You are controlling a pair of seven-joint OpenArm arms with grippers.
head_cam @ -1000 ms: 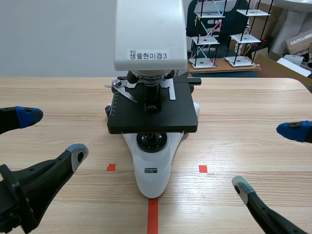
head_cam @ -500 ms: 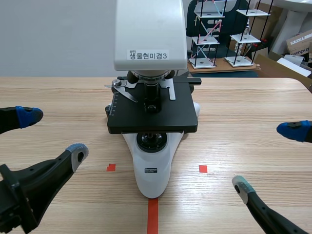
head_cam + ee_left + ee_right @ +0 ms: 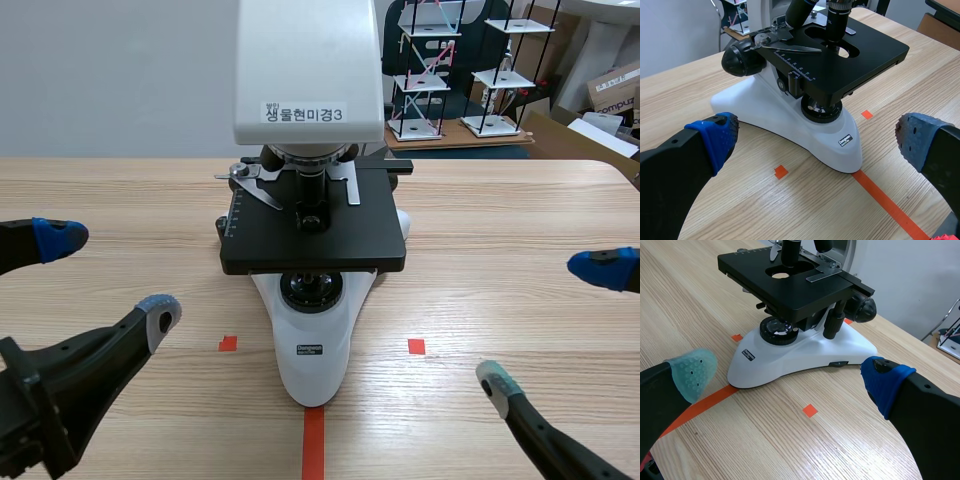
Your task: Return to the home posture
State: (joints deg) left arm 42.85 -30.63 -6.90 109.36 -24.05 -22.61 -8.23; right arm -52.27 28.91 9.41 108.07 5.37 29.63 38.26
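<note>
Both claws are spread wide and empty. The left claw (image 3: 110,277) sits to the left of the microscope (image 3: 312,235) and the right claw (image 3: 548,323) to its right, both low over the counter (image 3: 500,220). Main risk, I'd guess: an inward swing while homing clips the microscope's base and shoves it.

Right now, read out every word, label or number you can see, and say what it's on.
"생물현미경3": white sticker on the microscope head.
"compu", cut off: cardboard box in the background.
Maker's label on the microscope base: too small to read.
Stage scale numbers: too small to read.
</note>
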